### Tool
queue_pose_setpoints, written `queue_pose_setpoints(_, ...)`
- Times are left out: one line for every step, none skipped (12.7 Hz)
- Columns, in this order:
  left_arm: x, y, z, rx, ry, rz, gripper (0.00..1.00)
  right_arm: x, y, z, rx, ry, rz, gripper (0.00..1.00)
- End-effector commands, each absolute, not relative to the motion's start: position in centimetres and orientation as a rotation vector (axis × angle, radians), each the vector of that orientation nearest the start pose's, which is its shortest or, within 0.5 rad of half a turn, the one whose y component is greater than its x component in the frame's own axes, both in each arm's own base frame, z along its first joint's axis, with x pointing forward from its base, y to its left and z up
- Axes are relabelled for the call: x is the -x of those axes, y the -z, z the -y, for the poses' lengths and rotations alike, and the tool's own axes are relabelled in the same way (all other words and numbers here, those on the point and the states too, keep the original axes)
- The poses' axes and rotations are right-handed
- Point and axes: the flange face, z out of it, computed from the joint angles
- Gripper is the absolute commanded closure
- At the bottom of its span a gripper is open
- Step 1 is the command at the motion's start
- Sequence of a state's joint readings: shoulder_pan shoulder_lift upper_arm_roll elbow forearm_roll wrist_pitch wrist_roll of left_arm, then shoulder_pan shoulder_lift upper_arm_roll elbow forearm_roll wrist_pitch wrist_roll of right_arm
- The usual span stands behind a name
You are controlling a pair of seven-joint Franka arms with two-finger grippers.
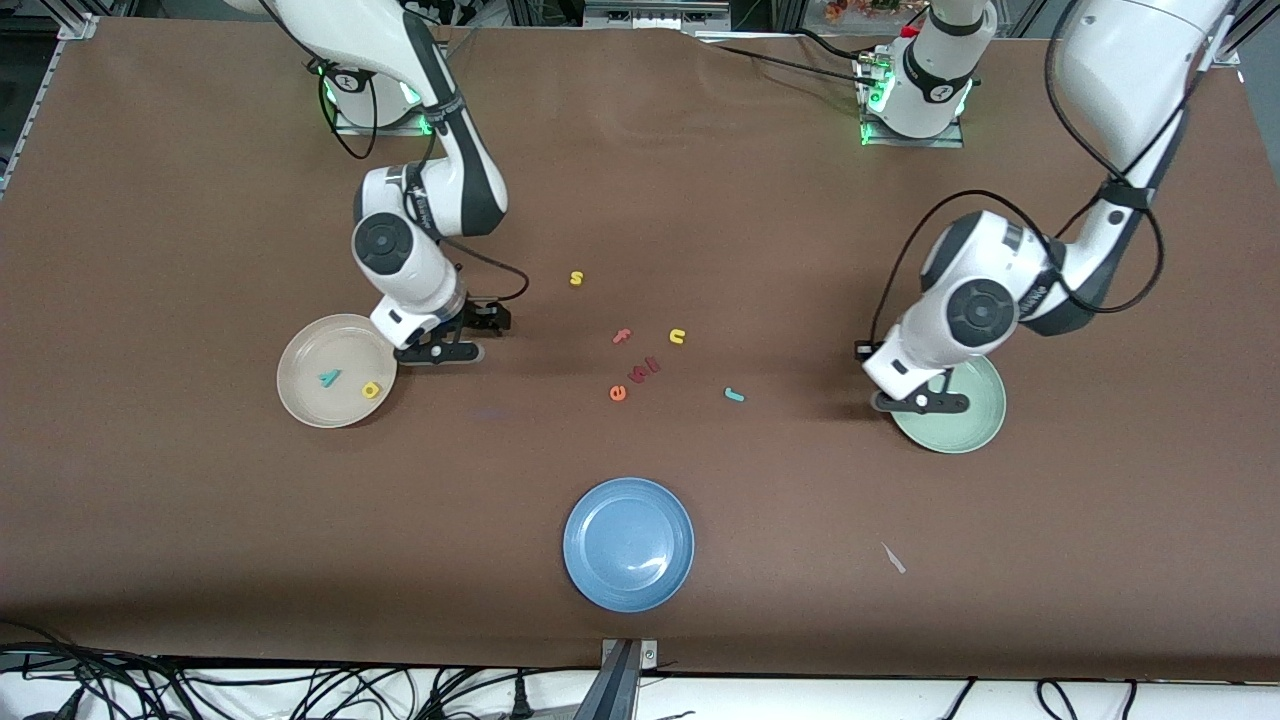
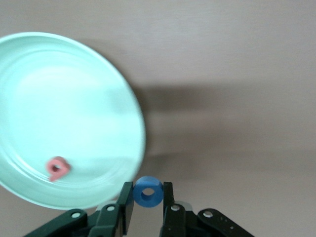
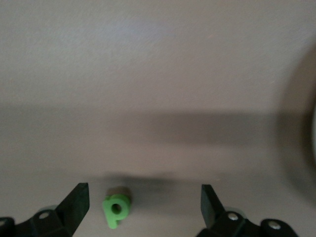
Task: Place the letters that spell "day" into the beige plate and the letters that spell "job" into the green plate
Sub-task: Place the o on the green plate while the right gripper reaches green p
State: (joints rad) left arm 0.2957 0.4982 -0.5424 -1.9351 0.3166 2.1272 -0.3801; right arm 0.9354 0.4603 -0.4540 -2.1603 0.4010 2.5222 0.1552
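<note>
I counted three plates: a beige plate, a green plate and a blue plate. I counted twelve toy letters. Two lay in the beige plate, teal y and yellow a. One pink b lay in the green plate. Seven sat on the table: yellow s, pink f, yellow u, two dark red letters, orange-red e, teal j. I also saw one blue o and one green d.

The left arm hides part of the green plate in the front view. The beige plate is cut off in the right wrist view.
</note>
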Motion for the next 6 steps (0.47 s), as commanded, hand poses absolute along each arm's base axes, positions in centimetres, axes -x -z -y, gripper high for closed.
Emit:
queue_pose_setpoints(-58.7, -22.5, 9.4, 3.037, -0.349, -0.102, 0.97, -48.3, -19.8, -25.6, 3.094, -0.04, 0.027, 0.0)
queue_pose_setpoints(-59.0, -22.3, 9.1, 3.035, -0.347, -0.121, 0.97, -48.0, -19.6, -26.1, 3.093, -0.049, 0.047, 0.0)
queue_pose_setpoints(-58.9, -21.3, 8.5, 3.037, -0.368, -0.114, 0.97, -47.8, -19.4, -26.2, 3.094, -0.065, 0.054, 0.0)
queue_pose_setpoints(-59.0, -20.5, 8.4, 3.049, -0.372, -0.107, 0.97, -47.2, -19.3, -27.0, 3.09, -0.078, 0.087, 0.01)
queue_pose_setpoints(-59.1, -19.9, 8.2, 3.056, -0.376, -0.099, 0.97, -47.1, -19.0, -27.1, 3.092, -0.091, 0.103, 0.01)
queue_pose_setpoints(-59.0, -19.2, 8.2, 3.06, -0.392, -0.1, 0.97, -46.9, -18.6, -27.1, 3.096, -0.102, 0.122, 0.01)
